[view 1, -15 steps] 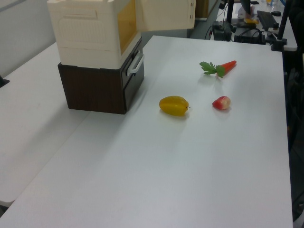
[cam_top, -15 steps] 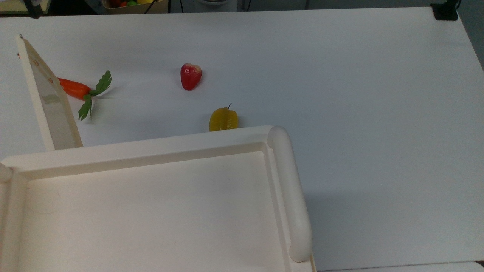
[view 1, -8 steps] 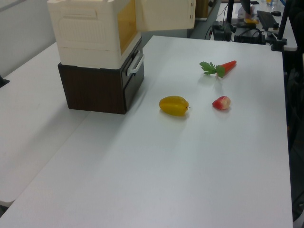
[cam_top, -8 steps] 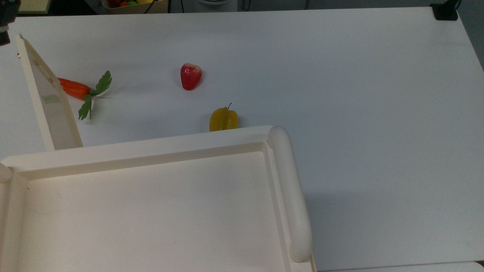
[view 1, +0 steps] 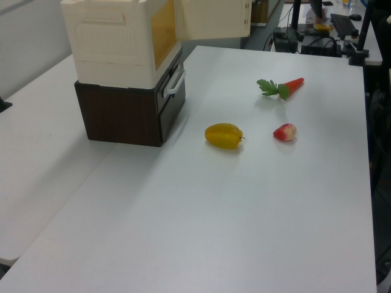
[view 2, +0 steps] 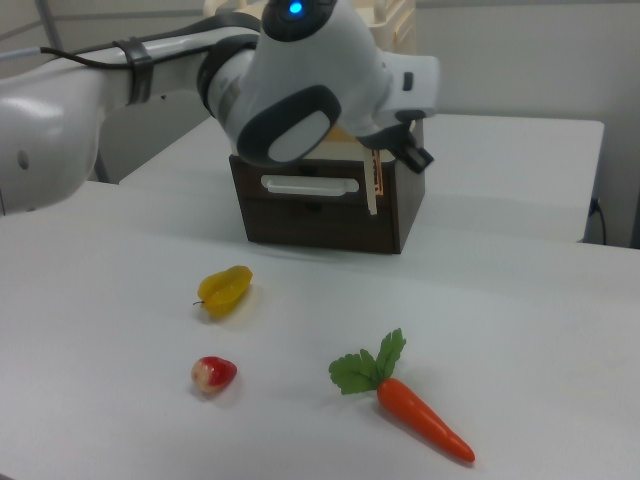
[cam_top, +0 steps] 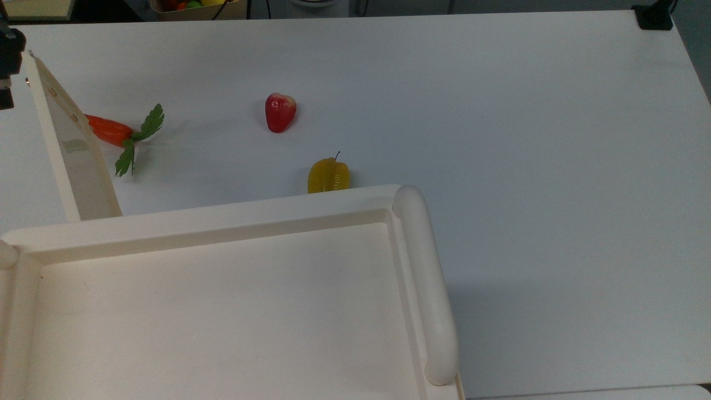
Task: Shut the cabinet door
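Observation:
The cabinet [view 1: 116, 46] is a cream-white box on a dark brown base; its recessed top [cam_top: 222, 311] lies at the top view's lower left. The cabinet door [cam_top: 69, 139] stands swung open, a thin cream panel with a glossy beige inner face, reaching out from the cabinet's front corner. In the left view the cabinet door [view 1: 214, 18] sticks out to the right. A dark part of my gripper [cam_top: 6, 69] sits at the top view's left edge, just outside the door's free end. In the right view the white arm [view 2: 300, 90] hides most of the cabinet, with the gripper [view 2: 412, 152] by the door's edge.
On the white table lie a toy carrot [cam_top: 111, 130] close to the door's inner face, a red fruit [cam_top: 280, 111] and a yellow starfruit [cam_top: 328, 175] near the cabinet's front. A drawer with a white handle [view 2: 308, 185] is in the brown base.
The dark gripper part has come down along the top view's left edge to the door's free end. The door and the fruits stay where they were.

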Available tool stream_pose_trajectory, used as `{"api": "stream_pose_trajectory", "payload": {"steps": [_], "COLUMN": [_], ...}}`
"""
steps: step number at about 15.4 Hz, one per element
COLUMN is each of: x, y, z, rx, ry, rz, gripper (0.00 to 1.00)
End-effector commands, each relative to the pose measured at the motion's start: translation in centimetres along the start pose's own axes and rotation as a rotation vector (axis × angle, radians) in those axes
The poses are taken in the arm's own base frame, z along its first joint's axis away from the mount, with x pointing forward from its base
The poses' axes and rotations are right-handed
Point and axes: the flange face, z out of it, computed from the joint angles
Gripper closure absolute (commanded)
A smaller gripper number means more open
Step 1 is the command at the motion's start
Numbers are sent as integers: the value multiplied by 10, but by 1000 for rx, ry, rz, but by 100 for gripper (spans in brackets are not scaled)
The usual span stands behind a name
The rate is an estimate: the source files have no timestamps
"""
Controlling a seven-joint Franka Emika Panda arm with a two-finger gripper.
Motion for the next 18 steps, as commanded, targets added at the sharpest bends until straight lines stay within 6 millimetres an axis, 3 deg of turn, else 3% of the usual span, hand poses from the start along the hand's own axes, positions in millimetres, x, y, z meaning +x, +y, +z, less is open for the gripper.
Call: {"api": "stream_pose_trajectory", "payload": {"steps": [1,8,12,18], "x": [-5,-28,-51,-87], "y": [-27,-95,-152,-223], "z": [2,15,23,31], "rx": [37,92,135,178], "ry": [6,-46,-82,-120], "rz": [45,38,-20,-41], "gripper": [90,90,90,89]}}
